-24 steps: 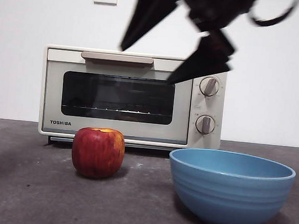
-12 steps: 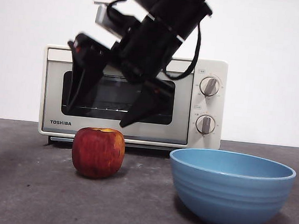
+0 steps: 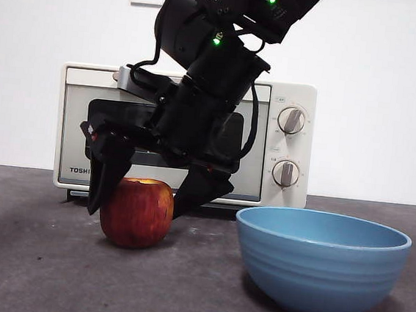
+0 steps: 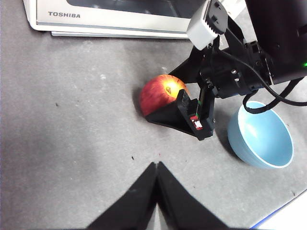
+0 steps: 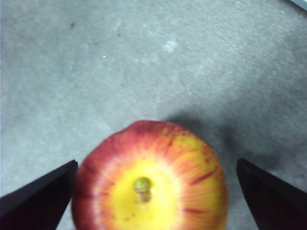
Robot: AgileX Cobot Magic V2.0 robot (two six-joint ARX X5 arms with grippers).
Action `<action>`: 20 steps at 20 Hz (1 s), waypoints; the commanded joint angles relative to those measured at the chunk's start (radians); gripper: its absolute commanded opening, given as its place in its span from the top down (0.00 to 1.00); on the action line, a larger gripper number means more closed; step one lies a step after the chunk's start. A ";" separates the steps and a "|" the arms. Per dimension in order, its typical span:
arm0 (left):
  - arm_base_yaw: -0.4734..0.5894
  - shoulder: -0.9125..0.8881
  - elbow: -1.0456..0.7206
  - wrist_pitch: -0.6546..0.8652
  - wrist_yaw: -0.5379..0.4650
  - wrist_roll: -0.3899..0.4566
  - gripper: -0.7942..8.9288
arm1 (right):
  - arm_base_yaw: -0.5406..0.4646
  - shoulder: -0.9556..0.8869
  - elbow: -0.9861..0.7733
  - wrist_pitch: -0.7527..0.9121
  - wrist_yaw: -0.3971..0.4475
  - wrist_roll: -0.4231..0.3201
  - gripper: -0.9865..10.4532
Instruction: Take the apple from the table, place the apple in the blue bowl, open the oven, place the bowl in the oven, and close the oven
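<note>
Apple [image 3: 137, 212] upright on counter [image 3: 27, 271], just before oven [image 3: 71, 121], left of blue bowl [image 3: 320, 261]. Right gripper [image 3: 149, 194] straddles apple, jaws spread, not touching. Left gripper [image 4: 156, 165] waits apart, jaws together. Apple likely firm, smooth, rollable: grip widest sides. Open counter toward bowl.

Right gripper [image 3: 142, 194] straddles apple [image 3: 136, 212], jaws wide, a gap on each side of the fruit. Oven [image 3: 283, 145] close behind, blocking the rear. Bowl [image 3: 321, 261] stands apart on one side, bare table [image 3: 27, 271] between. Other side and front open. Left gripper [image 4: 156, 168] well clear.
</note>
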 commanded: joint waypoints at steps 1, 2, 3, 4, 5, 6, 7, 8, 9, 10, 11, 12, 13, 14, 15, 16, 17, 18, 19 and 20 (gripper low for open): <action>-0.003 0.005 0.020 0.006 0.006 0.012 0.91 | 0.016 0.022 0.024 0.004 0.005 0.034 0.47; -0.003 0.005 0.020 0.006 0.006 0.012 0.91 | 0.016 0.022 0.024 -0.001 0.005 0.044 0.51; -0.003 0.005 0.020 0.006 0.006 0.012 0.91 | 0.016 0.022 0.024 -0.008 0.005 0.050 0.56; -0.003 0.005 0.020 0.006 0.006 0.012 0.91 | 0.016 0.022 0.024 -0.015 0.004 0.055 0.60; -0.003 0.005 0.020 0.006 0.006 0.012 0.91 | 0.016 0.022 0.024 -0.019 0.002 0.056 0.63; -0.003 0.005 0.020 0.006 0.006 0.012 0.91 | 0.016 0.022 0.024 -0.021 -0.007 0.059 0.63; -0.003 0.005 0.020 0.006 0.006 0.012 0.91 | 0.017 0.022 0.024 -0.021 -0.020 0.060 0.63; -0.003 0.005 0.020 0.006 0.006 0.012 0.91 | 0.017 0.020 0.025 -0.021 -0.024 0.063 0.63; -0.003 0.005 0.020 0.006 0.006 0.012 0.91 | 0.016 0.015 0.027 -0.027 -0.024 0.063 0.63; -0.003 0.005 0.020 0.006 0.006 0.012 0.91 | 0.016 0.005 0.033 -0.045 -0.021 0.063 0.63; -0.003 0.005 0.020 0.006 0.006 0.012 0.91 | 0.015 -0.011 0.041 -0.068 -0.021 0.060 0.63; -0.003 0.005 0.020 0.006 0.006 0.012 0.91 | 0.015 -0.030 0.049 -0.093 -0.020 0.056 0.63; -0.003 0.005 0.020 0.007 0.006 0.012 0.91 | 0.014 -0.058 0.050 -0.111 -0.019 0.055 0.63; -0.003 0.005 0.020 0.007 0.006 0.012 0.91 | 0.014 -0.093 0.051 -0.130 -0.019 0.055 0.63; -0.003 0.005 0.020 0.008 0.006 0.012 0.91 | 0.013 -0.129 0.050 -0.157 -0.017 0.054 0.63; -0.003 0.005 0.020 0.007 0.006 0.012 0.91 | 0.013 -0.172 0.050 -0.194 -0.003 0.044 0.63; -0.003 0.005 0.020 0.008 0.006 0.012 0.91 | 0.013 -0.211 0.050 -0.232 0.022 0.030 0.63; -0.003 0.005 0.020 0.007 0.006 0.012 0.91 | 0.013 -0.254 0.050 -0.278 0.052 0.019 0.63; -0.003 0.005 0.020 0.007 0.006 0.013 0.91 | 0.013 -0.292 0.046 -0.312 0.075 0.010 0.63; -0.003 0.005 0.020 0.008 0.006 0.012 0.91 | 0.013 -0.328 0.042 -0.346 0.092 0.009 0.63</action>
